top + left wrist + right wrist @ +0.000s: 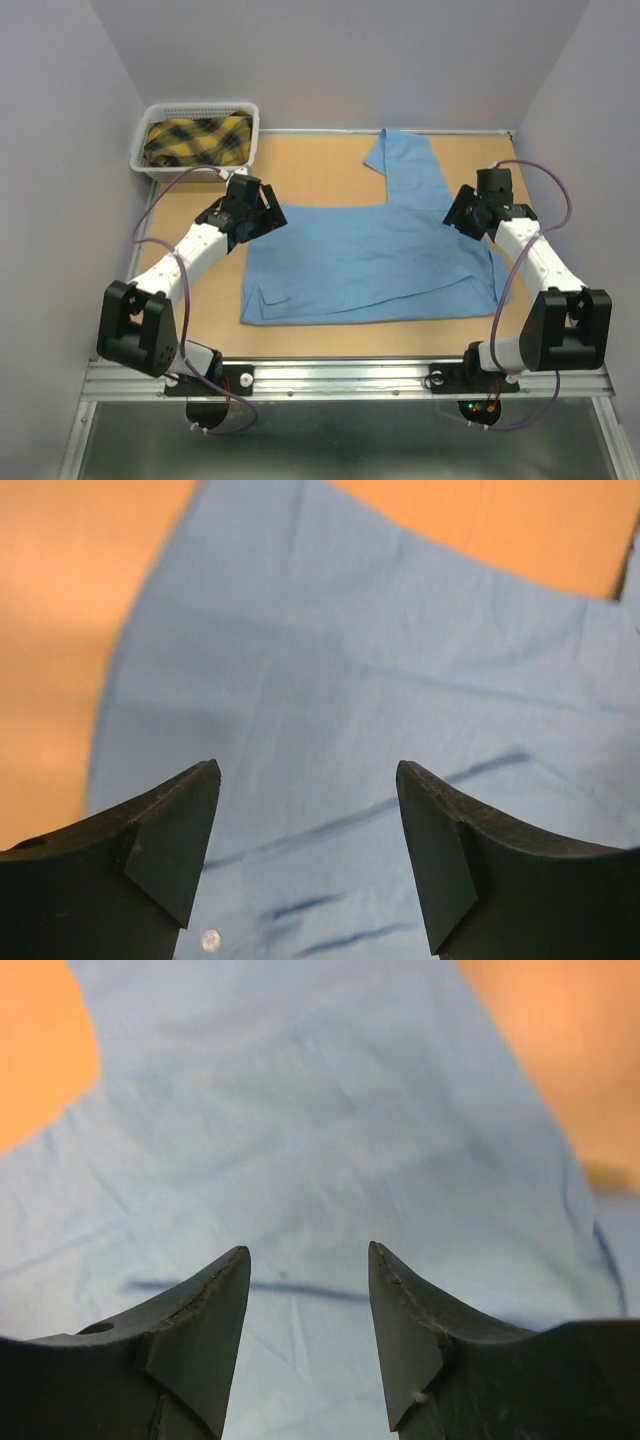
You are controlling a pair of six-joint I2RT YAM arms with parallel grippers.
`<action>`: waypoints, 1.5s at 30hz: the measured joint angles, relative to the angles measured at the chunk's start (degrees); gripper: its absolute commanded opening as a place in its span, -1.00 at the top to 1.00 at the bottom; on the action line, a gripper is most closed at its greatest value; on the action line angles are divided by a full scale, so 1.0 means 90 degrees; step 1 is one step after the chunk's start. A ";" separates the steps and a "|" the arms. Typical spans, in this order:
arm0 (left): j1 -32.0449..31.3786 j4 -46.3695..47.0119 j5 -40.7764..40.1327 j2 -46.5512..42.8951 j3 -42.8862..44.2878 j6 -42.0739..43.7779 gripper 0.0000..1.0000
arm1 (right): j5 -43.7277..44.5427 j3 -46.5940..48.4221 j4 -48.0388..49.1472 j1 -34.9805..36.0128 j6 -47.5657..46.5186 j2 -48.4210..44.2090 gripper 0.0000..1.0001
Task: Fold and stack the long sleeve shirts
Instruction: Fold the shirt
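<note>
Tan table, grey walls. Basket far left. My left gripper: wide open, empty. Blue shirt mid-table, long axis left-right, sleeve pointing away. My right gripper: part-open, empty.

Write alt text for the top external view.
A light blue shirt lies spread flat on a tan table, one sleeve reaching toward the far edge. The left claw and right claw hover open over its left and right edges. A white basket in the far left corner holds yellow and black plaid cloth.
</note>
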 measured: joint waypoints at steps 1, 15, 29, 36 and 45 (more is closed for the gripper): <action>0.0083 -0.0080 -0.0121 0.0199 0.0257 0.0153 -0.67 | 0.0078 0.0284 0.0005 0.0000 -0.0107 0.0138 -0.18; 0.0393 -0.0459 -0.0733 0.3439 0.3162 0.3206 -0.63 | 0.0459 0.1982 0.0070 0.0000 -0.0911 0.1972 -0.46; 0.0396 -0.0177 -0.0097 0.4867 0.4325 0.5722 -0.53 | 0.0304 0.1974 0.0136 0.0000 -0.1030 0.2001 -0.62; 0.0396 -0.0483 0.0216 0.5204 0.4685 0.6139 -0.51 | -0.0005 0.1715 0.0345 0.0000 -0.0663 0.1902 -0.61; 0.0398 -0.0823 0.0520 0.5253 0.4702 0.6305 -0.51 | -0.0022 0.1671 0.0418 0.0000 -0.0542 0.1877 -0.61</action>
